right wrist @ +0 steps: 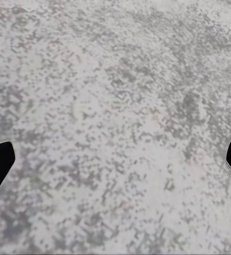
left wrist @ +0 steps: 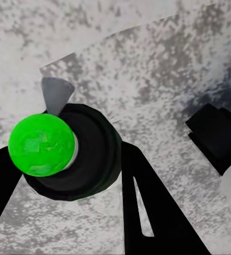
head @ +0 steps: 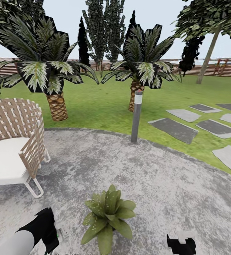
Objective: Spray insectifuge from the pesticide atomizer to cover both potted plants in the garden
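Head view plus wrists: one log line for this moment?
left end effector: holds sprayer | right end effector: open over paving | potted plant: between arms

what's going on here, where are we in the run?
The robot stands on the round paved area of the garden, with a potted plant just in front of it. The left gripper holds the pesticide atomizer, jaws closed around it, its top glowing green in the left wrist view. The right gripper hangs open over bare paving. The plant's leaves show pale specks, so spraying looks underway. A wicker chair stands to the left.
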